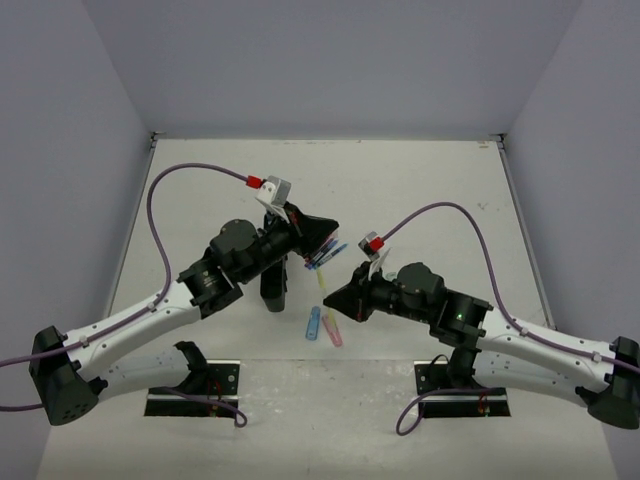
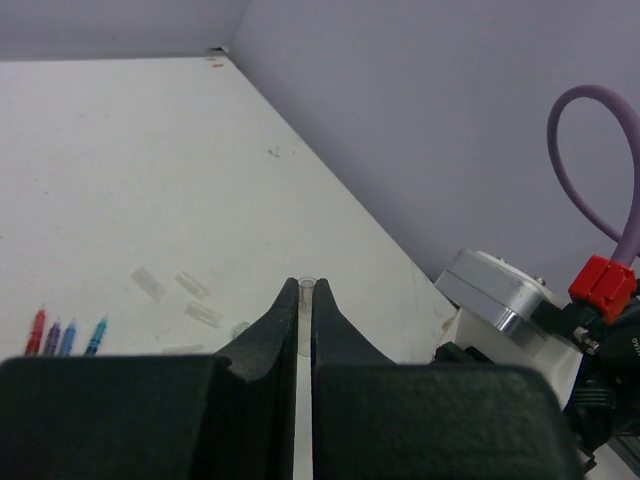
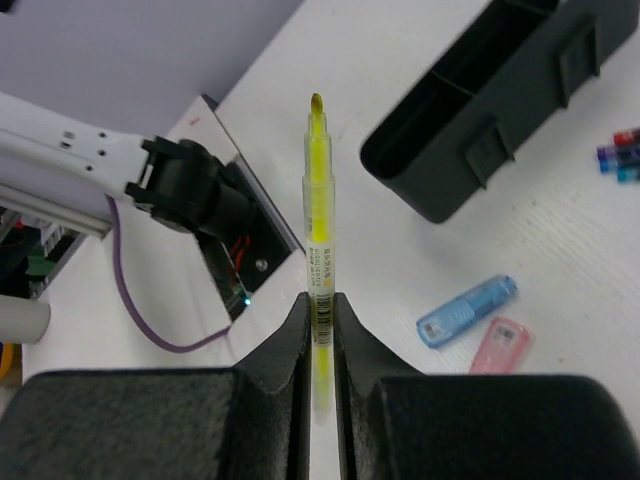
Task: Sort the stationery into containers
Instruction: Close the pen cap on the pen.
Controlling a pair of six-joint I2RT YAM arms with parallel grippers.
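On the white table, the narrow black plastic organiser lies ahead of the right pincer, slightly aside from the line of the yellow-green highlighter pen it clamps, which points straight out. The left pincer is closed on a thin clear tube.

organiser: matt black plastic | highlighter: glossy translucent plastic | tube: clear plastic

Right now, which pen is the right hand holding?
The yellow-green pen, clamped in the right hand with its tip pointing away. The red, blue and purple pens lie loose on the table beside the black organiser.
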